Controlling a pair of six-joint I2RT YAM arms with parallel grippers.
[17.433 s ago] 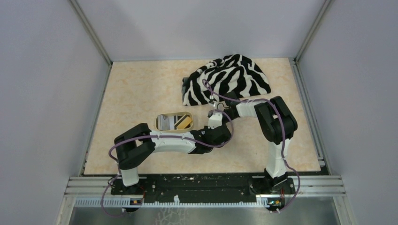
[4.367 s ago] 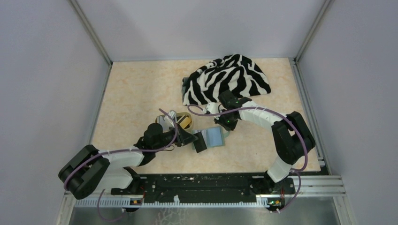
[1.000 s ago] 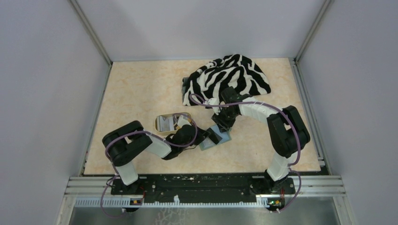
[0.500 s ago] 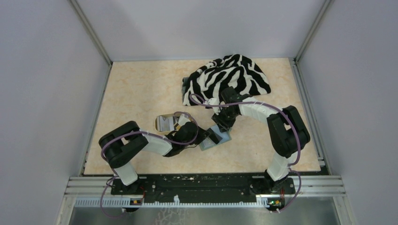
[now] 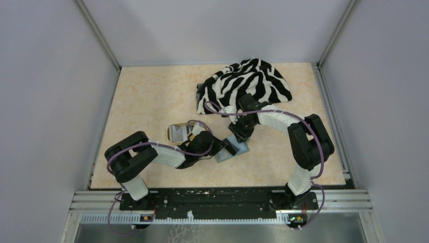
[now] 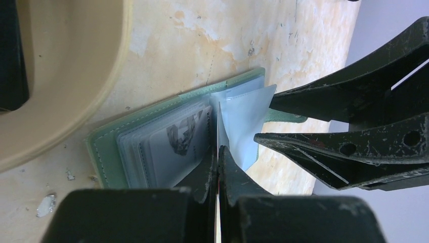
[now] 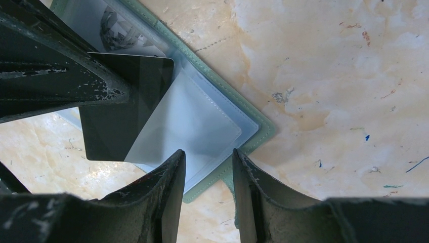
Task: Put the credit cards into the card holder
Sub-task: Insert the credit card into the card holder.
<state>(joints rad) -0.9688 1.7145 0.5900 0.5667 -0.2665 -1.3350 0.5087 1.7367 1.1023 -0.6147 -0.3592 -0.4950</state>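
Note:
The card holder (image 5: 237,152) lies open on the table, sage-green with pale blue clear sleeves (image 7: 202,116). My left gripper (image 6: 217,149) is shut on a dark credit card (image 7: 119,114), seen edge-on in the left wrist view. One corner of the card sits under a clear sleeve. My right gripper (image 7: 208,172) stands open over the holder's far edge (image 7: 263,126), one finger (image 7: 172,187) on the sleeve, the other finger (image 7: 248,192) beside a green tab. In the top view the left gripper (image 5: 226,147) and the right gripper (image 5: 238,137) meet over the holder.
A tan oval tray (image 5: 174,132) sits just left of the holder, partly covered by my left arm; its rim (image 6: 109,76) nearly touches the holder. A zebra-striped cloth (image 5: 248,83) lies at the back right. Grey walls enclose the table.
My left arm's elbow has drifted slightly to the left. Both grippers and the card holder stay where they were.

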